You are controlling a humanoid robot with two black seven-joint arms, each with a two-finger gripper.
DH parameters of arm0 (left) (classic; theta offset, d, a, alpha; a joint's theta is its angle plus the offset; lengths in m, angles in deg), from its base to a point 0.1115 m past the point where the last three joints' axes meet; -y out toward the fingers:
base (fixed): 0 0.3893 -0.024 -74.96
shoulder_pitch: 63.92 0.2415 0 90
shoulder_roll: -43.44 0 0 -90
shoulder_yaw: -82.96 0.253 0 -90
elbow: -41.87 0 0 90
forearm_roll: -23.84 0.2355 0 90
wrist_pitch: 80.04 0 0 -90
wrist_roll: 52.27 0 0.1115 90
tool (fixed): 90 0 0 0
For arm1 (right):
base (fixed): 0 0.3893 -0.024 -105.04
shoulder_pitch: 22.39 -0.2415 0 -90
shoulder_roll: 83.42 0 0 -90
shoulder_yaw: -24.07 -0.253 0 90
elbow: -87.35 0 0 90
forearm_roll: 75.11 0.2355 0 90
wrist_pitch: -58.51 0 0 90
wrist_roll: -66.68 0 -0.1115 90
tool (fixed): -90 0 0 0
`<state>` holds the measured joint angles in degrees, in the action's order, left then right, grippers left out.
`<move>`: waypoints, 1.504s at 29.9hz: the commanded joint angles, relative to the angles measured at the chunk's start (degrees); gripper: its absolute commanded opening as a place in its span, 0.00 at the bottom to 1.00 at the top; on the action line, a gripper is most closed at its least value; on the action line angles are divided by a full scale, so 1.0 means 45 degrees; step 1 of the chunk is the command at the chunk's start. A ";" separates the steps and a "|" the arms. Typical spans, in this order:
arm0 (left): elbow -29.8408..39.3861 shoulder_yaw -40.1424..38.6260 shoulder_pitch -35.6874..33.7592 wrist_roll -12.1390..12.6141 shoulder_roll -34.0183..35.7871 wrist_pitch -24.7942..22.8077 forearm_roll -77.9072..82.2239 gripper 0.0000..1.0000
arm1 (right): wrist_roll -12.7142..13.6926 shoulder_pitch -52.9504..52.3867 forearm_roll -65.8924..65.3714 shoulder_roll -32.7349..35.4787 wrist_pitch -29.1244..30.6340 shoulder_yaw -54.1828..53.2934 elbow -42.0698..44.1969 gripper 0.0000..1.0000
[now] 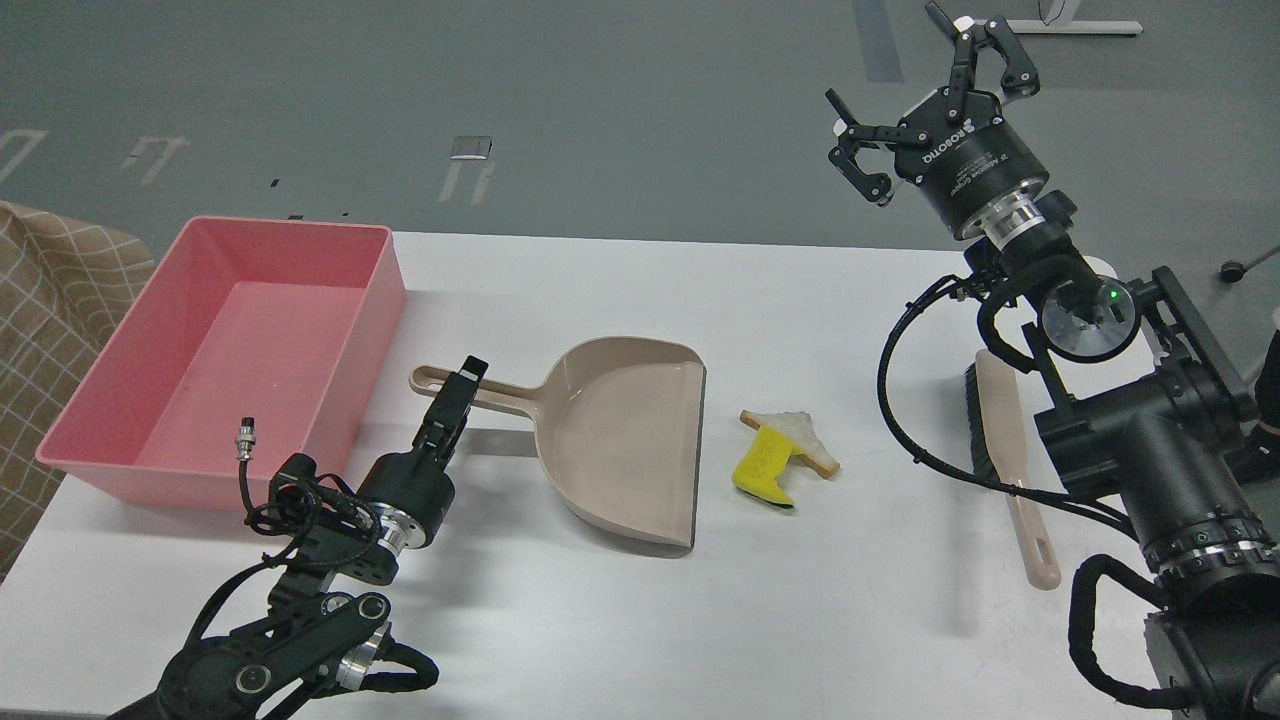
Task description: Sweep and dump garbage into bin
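The garbage lies together on the white table: a white bread piece point(803, 438) with brown crust, and a yellow sponge block point(764, 468) with a green edge resting against it. The pink bin point(392, 292) stands at the far left and looks empty. My left gripper point(463, 378) sits right at the handle of the beige dustpan point(625, 440); it is seen side-on, so its fingers cannot be told apart. My right gripper point(922, 88) is open and empty, raised high beyond the table's far right edge.
A beige long-handled brush point(1012, 470) with black bristles lies at the right, partly behind my right arm. The dustpan's mouth faces the garbage, a short gap away. A tan checked cloth point(50, 290) hangs at the far left.
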<state>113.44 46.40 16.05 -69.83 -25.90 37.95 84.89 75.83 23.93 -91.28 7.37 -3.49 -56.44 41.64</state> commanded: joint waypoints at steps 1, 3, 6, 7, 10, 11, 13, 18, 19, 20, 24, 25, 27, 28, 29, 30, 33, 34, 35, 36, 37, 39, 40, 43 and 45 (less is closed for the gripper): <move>-0.0026 0.0000 -0.0095 0.0015 -0.0001 0.0000 -0.0031 0.73 | 0.0000 0.0000 0.0000 0.0000 0.0000 0.0000 0.0000 1.00; -0.0104 0.0000 -0.0134 0.0015 -0.0001 0.0000 -0.0051 0.70 | 0.0000 -0.0020 0.0000 0.0000 0.0000 0.0000 0.0000 1.00; -0.0143 0.0019 -0.0154 0.0034 0.0018 0.0000 -0.0070 0.68 | 0.0000 -0.0039 0.0000 0.0000 0.0000 0.0000 0.0000 1.00; -0.0143 0.0019 -0.0173 0.0034 0.0018 0.0000 -0.0090 0.67 | 0.0000 -0.0039 0.0000 0.0000 0.0000 0.0000 0.0000 1.00; -0.0143 0.0039 -0.0173 0.0015 0.0018 0.0000 -0.0090 0.62 | 0.0000 -0.0039 0.0000 0.0000 0.0000 0.0000 0.0000 1.00; -0.0143 0.0019 -0.0173 0.0015 0.0018 0.0000 -0.0109 0.61 | 0.0000 -0.0020 0.0000 0.0000 0.0000 0.0000 0.0000 1.00; -0.0143 0.0019 -0.0173 0.0015 0.0018 0.0000 -0.0129 0.60 | 0.0000 -0.0020 0.0000 0.0000 0.0000 0.0000 0.0000 1.00; -0.0143 0.0039 -0.0154 0.0034 0.0018 0.0000 -0.0129 0.53 | 0.0000 -0.0039 0.0000 0.0000 0.0000 0.0000 0.0000 1.00; -0.0143 0.0039 -0.0154 0.0034 0.0018 0.0000 -0.0129 0.53 | 0.0000 -0.0039 0.0000 0.0000 0.0000 0.0000 0.0000 1.00; -0.0143 0.0039 -0.0154 0.0034 0.0018 0.0000 -0.0148 0.49 | 0.0000 -0.0039 0.0000 0.0000 0.0000 0.0000 0.0000 1.00; -0.0143 0.0039 -0.0154 0.0073 0.0018 0.0000 -0.0148 0.42 | 0.0000 -0.0039 0.0000 0.0000 0.0000 0.0000 0.0000 1.00; -0.0162 0.0039 -0.0135 0.0093 0.0018 0.0000 -0.0148 0.40 | 0.0000 -0.0039 0.0000 0.0000 0.0000 0.0000 0.0000 1.00; -0.0143 0.0039 -0.0134 0.0112 -0.0001 0.0000 -0.0148 0.31 | 0.0000 -0.0020 0.0000 0.0000 0.0000 0.0000 0.0000 1.00; -0.0143 0.0039 -0.0134 0.0112 -0.0001 0.0000 -0.0148 0.23 | 0.0000 -0.0020 0.0000 0.0000 0.0000 0.0000 0.0000 1.00; -0.0143 0.0039 -0.0115 0.0112 -0.0001 0.0000 -0.0148 0.13 | 0.0000 -0.0020 0.0000 0.0000 0.0000 0.0000 0.0020 1.00; -0.0143 0.0058 -0.0115 0.0112 0.0018 0.0000 -0.0148 0.08 | 0.0000 -0.0020 0.0000 0.0000 0.0000 0.0000 0.0020 1.00; -0.0143 0.0058 -0.0134 0.0054 0.0018 0.0000 -0.0129 0.00 | 0.0000 -0.0039 0.0000 0.0000 0.0000 0.0000 0.0020 1.00; -0.0143 0.0058 -0.0134 0.0015 0.0018 0.0000 -0.0129 0.00 | 0.0000 -0.0039 0.0000 0.0020 0.0000 0.0000 0.0020 1.00; -0.0143 0.0058 -0.0154 0.0015 0.0018 0.0000 -0.0129 0.00 | 0.0019 -0.0059 0.0000 0.0020 0.0000 0.0000 0.0001 1.00; -0.0143 0.0058 -0.0154 -0.0005 0.0018 0.0000 -0.0110 0.00 | 0.0019 -0.0059 0.0000 0.0001 0.0000 0.0000 0.0000 1.00; -0.0124 0.0077 -0.0173 -0.0005 0.0018 0.0000 -0.0090 0.00 | 0.0019 -0.0078 0.0000 0.0000 0.0000 0.0000 0.0000 1.00; -0.0124 0.0097 -0.0173 -0.0005 -0.0001 0.0000 -0.0090 0.00 | 0.0019 -0.0098 0.0000 0.0020 0.0000 0.0000 0.0000 1.00; -0.0104 0.0117 -0.0193 0.0014 -0.0001 0.0000 -0.0090 0.00 | 0.0019 -0.0137 0.0000 0.0001 0.0000 0.0000 0.0000 1.00; -0.0085 0.0117 -0.0193 0.0015 -0.0001 0.0000 -0.0090 0.00 | 0.0019 -0.0196 0.0000 0.0020 0.0000 0.0019 0.0000 1.00; -0.0085 0.0117 -0.0193 0.0015 -0.0001 0.0000 -0.0071 0.00 | 0.0019 -0.0215 0.0000 0.0020 0.0000 0.0019 0.0000 1.00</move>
<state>113.00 46.92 15.20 -69.81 -25.89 37.96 84.48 75.91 23.11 -91.28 7.42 -3.49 -56.43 41.69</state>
